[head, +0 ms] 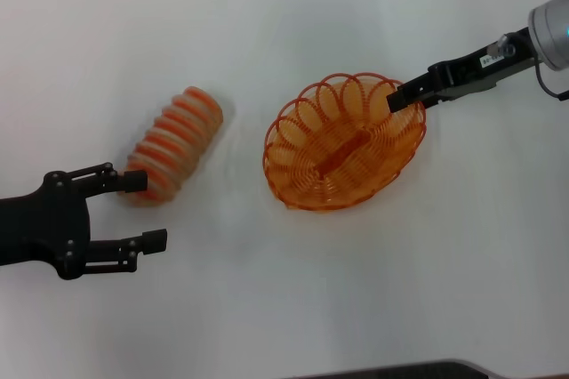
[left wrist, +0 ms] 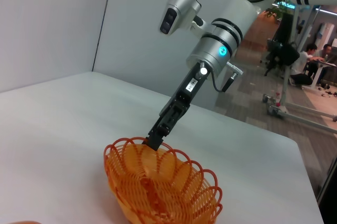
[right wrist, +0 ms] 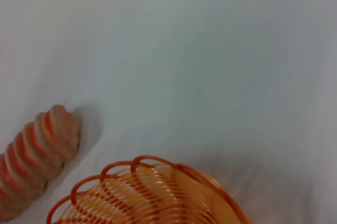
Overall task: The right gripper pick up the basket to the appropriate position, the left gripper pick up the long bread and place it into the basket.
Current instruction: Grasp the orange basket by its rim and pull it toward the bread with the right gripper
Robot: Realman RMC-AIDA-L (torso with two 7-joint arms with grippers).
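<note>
The orange wire basket (head: 342,143) sits on the white table, right of the middle. My right gripper (head: 403,97), black with a white label, is open at the basket's far right rim; the left wrist view shows it (left wrist: 154,141) at the rim of the basket (left wrist: 163,187). The long bread (head: 175,141), tan with orange stripes, lies diagonally to the left of the basket, apart from it. My left gripper (head: 144,210) is open at the bread's near end, its upper fingertip above the loaf. The right wrist view shows the bread (right wrist: 37,153) and the basket rim (right wrist: 152,174).
The white table (head: 284,14) spreads all around. A dark edge (head: 418,370) shows at the front of the head view. Beyond the table's far edge the left wrist view shows a room with chairs and people (left wrist: 305,61).
</note>
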